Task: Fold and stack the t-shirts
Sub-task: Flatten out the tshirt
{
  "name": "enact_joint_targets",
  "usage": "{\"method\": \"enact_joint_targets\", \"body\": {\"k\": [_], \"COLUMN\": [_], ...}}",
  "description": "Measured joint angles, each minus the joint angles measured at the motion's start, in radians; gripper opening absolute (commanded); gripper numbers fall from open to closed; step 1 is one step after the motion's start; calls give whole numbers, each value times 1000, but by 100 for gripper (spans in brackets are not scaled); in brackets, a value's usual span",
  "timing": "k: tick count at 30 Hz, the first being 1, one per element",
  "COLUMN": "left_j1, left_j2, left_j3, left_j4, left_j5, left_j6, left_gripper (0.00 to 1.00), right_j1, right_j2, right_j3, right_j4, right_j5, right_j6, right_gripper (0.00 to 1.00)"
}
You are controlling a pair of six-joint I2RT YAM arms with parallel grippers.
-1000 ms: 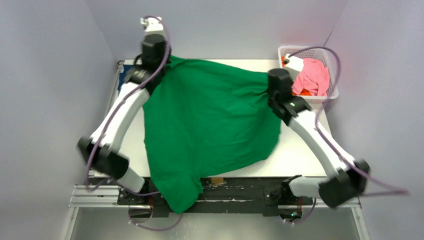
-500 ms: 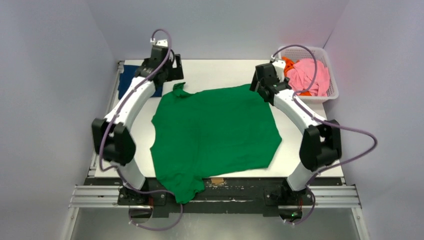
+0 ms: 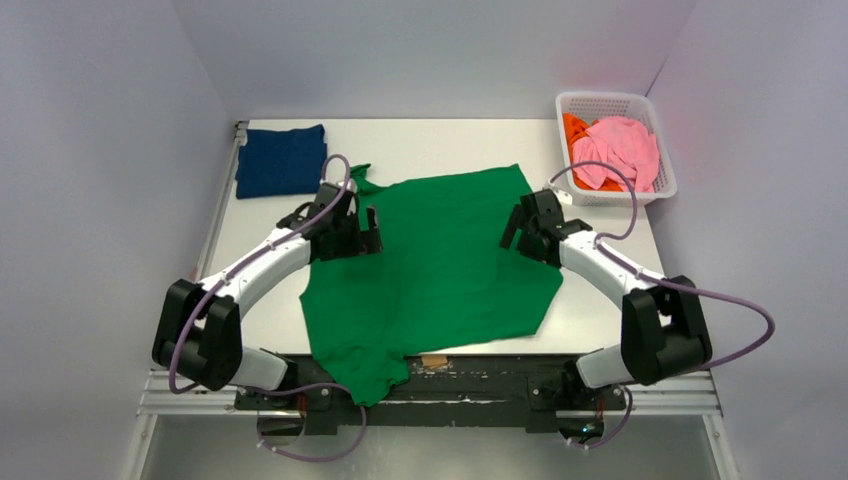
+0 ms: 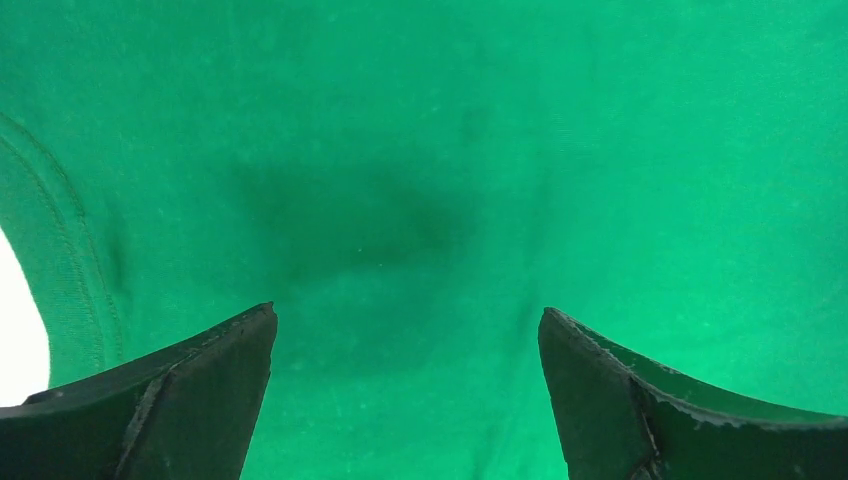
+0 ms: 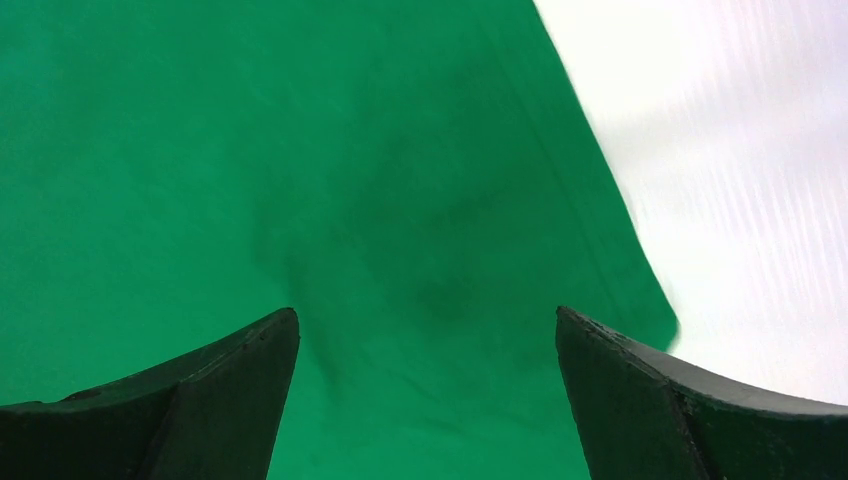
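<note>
The bright green t-shirt [image 3: 440,255] lies spread flat across the middle of the table, one sleeve hanging over the near edge. My left gripper [image 3: 345,222] hovers over the shirt's left upper part, jaws wide open and empty; its wrist view shows only green cloth [image 4: 420,150] between the fingers. My right gripper [image 3: 528,225] hovers over the shirt's right edge, open and empty too, with green cloth [image 5: 330,170] and bare table below it. A folded navy blue t-shirt [image 3: 281,160] rests at the back left corner. Pink [image 3: 622,150] and orange [image 3: 573,128] t-shirts lie crumpled in the basket.
The white mesh basket [image 3: 612,100] stands at the back right corner. White table [image 3: 600,300] shows to the right of the green shirt and along the back. A small tan patch [image 3: 434,360] sits at the near edge.
Both grippers let go of the green shirt's far corners and opened. The shirt dropped flat on the table. Both arms pulled back toward the near side, over the shirt.
</note>
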Motion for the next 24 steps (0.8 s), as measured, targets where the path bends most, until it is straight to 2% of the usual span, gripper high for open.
{"method": "enact_joint_targets", "body": {"k": [5, 9, 15, 16, 18, 21, 24], "left_j1": [18, 48, 74, 76, 79, 85, 89], "left_j2": [90, 181, 242, 256, 272, 290, 315], "left_j3": [-19, -7, 57, 72, 90, 110, 140], "left_j4": [59, 100, 124, 128, 129, 129, 129], "left_j5": [10, 28, 39, 39, 40, 43, 44], "left_j6": [-53, -77, -87, -87, -87, -86, -85], "left_gripper": [100, 100, 100, 100, 100, 100, 100], "right_j1": [0, 0, 0, 0, 0, 0, 0], "right_j2": [-150, -224, -238, -232, -221, -210, -168], "right_j3": [-76, -134, -253, -264, -277, -273, -203], "right_j4": [-98, -149, -176, -170, -151, -121, -201], "right_j5": [11, 33, 24, 21, 16, 5, 8], "right_j6": [66, 114, 165, 170, 179, 185, 166], "right_gripper": [92, 79, 44, 34, 1, 0, 0]}}
